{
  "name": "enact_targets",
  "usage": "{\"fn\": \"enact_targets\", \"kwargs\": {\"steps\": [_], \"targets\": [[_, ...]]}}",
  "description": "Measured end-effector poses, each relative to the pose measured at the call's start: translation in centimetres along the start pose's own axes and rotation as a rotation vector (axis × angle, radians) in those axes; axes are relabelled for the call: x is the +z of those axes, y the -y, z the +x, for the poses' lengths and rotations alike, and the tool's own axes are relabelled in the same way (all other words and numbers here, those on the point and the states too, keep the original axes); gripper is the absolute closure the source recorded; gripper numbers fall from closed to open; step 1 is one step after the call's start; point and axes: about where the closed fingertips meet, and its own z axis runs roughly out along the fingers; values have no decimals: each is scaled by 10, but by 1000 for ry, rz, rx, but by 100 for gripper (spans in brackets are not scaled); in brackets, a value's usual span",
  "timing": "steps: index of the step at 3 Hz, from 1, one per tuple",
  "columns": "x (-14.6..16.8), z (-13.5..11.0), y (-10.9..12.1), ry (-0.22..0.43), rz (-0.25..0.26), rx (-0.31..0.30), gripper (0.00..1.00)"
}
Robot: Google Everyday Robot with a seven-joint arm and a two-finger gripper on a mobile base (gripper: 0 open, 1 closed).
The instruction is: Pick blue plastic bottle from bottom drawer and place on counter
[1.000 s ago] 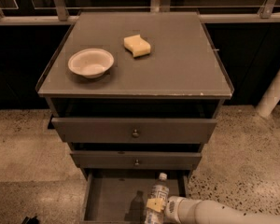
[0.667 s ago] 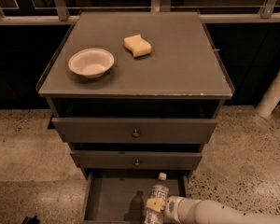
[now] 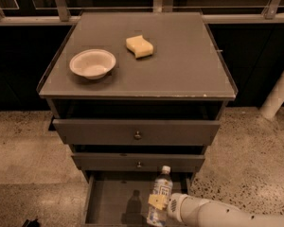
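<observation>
The blue plastic bottle [image 3: 162, 188], clear with a white cap and a white-and-blue label, stands upright over the right part of the open bottom drawer [image 3: 109, 200]. My gripper [image 3: 157, 203] comes in from the lower right on a white arm and is shut on the bottle's lower body, a yellowish finger pad across the label. The bottle's cap reaches up to the front of the middle drawer. The counter [image 3: 184, 65] is the flat grey top of the cabinet above.
A white bowl [image 3: 92, 63] and a yellow sponge [image 3: 139, 46] sit on the counter's left and middle back. The top drawer [image 3: 137, 132] and middle drawer [image 3: 139, 162] stick out slightly above the bottle. A white post [image 3: 278, 94] stands at the right on the speckled floor.
The bottle has risen a little in my gripper; its cap is now higher against the middle drawer front. The arm has barely shifted otherwise.
</observation>
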Motion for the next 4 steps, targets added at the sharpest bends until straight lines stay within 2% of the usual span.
{"fn": "enact_targets", "kwargs": {"steps": [1, 3, 4], "targets": [[-33, -6, -47, 80, 8, -74, 100], [-110, -37, -131, 274, 53, -208, 100], [-127, -48, -147, 317, 71, -268, 100]]}}
